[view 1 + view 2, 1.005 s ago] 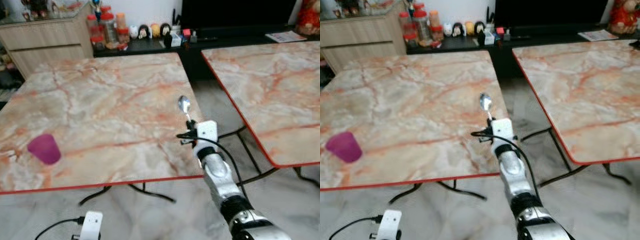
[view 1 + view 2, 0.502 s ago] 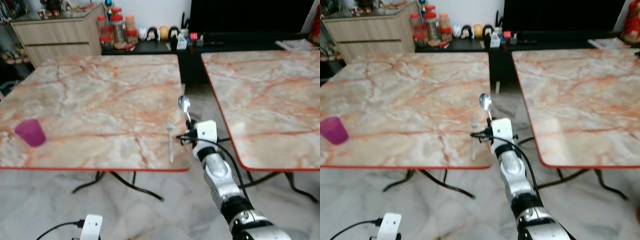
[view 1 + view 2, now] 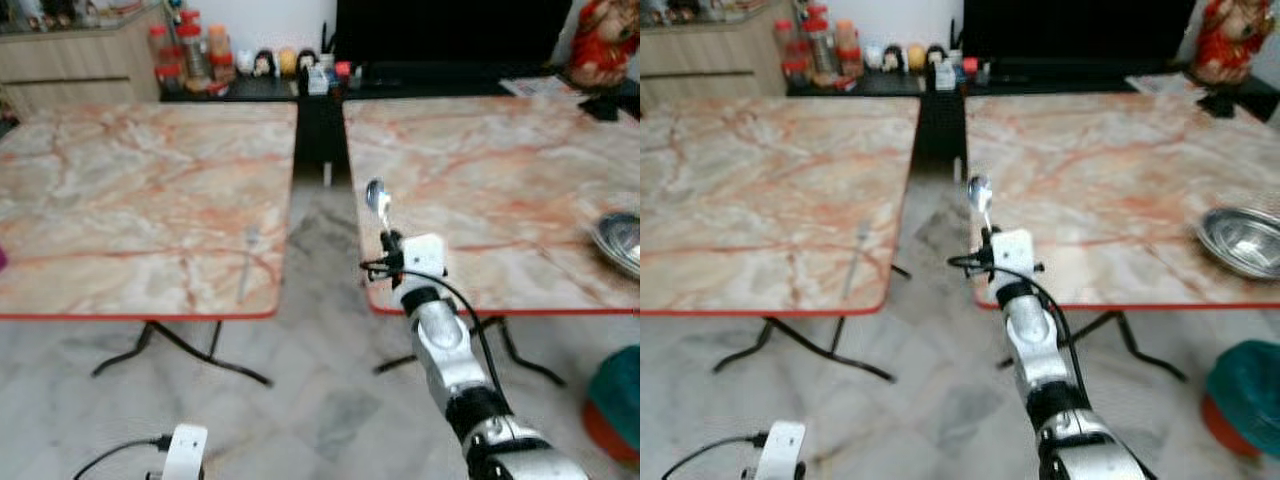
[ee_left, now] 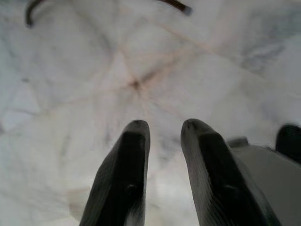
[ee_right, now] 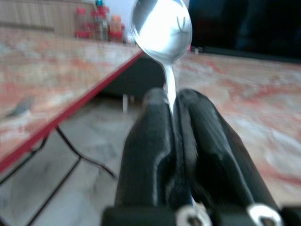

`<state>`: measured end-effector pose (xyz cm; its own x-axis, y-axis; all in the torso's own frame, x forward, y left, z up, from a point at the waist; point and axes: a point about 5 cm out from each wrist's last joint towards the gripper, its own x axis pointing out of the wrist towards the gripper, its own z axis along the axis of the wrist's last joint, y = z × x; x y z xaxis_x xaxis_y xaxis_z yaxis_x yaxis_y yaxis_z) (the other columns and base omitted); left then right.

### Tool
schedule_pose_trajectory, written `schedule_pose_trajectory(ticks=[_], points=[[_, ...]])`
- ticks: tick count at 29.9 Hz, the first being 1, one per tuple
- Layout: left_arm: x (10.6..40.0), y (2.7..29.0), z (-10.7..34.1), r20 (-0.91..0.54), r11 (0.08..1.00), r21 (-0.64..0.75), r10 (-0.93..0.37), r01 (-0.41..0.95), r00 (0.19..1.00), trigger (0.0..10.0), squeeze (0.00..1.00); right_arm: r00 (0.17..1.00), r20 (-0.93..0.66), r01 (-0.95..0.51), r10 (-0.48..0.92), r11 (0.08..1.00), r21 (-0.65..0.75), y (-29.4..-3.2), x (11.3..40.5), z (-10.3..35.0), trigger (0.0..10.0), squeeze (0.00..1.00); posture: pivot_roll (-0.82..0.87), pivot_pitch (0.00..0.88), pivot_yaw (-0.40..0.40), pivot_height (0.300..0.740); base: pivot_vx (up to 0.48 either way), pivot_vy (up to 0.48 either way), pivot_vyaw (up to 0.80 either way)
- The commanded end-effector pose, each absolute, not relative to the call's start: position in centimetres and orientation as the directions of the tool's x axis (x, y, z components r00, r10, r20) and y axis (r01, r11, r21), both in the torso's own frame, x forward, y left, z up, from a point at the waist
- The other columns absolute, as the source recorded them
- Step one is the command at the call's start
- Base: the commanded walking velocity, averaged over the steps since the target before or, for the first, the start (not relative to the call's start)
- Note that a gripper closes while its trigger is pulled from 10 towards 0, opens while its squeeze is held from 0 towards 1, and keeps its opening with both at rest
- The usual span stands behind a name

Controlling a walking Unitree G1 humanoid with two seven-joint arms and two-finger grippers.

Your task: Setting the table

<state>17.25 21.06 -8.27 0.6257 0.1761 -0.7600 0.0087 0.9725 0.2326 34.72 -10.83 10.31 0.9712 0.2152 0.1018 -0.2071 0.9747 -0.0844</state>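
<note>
Head cameras look down at 2 tables [image 3: 140,200]; wrists close.

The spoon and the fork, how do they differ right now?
The spoon stands upright, bowl up, clamped in the right pincer over the right table's left edge; the fork lies flat on the left table, untouched. The spoon shows sharp and shiny; the fork looks faint and blurred. Both are silver cutlery.

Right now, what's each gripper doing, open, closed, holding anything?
Left gripper: open, holding nothing, above the floor.
Right gripper: closed on the spoon, bowl up.
</note>
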Motion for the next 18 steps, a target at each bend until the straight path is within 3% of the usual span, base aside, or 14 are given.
schedule_pose_trajectory(ticks=[1, 18], points=[[17.57, 21.4, -8.05, -0.753, 0.971, 0.24, 0.183, 0.005, 0.631, 10.0, 0.0, 0.966, 0.131, -0.213, 0.223, 0.973, -0.089, -10.6, 34.99, 11.09, 10.0, 0.0, -0.01, 0.0, 0.026, 0.727, 0.0, -0.48, 0.0], [17.58, 21.22, -8.09, -0.755, 0.973, 0.233, 0.178, 0.005, 0.631, 10.0, 0.0, 0.967, 0.127, -0.21, 0.22, 0.974, -0.09, -10.41, 34.82, 10.88, 10.0, 0.0, -0.01, 0.0, 0.03, 0.727, 0.0, -0.48, 0.0]])
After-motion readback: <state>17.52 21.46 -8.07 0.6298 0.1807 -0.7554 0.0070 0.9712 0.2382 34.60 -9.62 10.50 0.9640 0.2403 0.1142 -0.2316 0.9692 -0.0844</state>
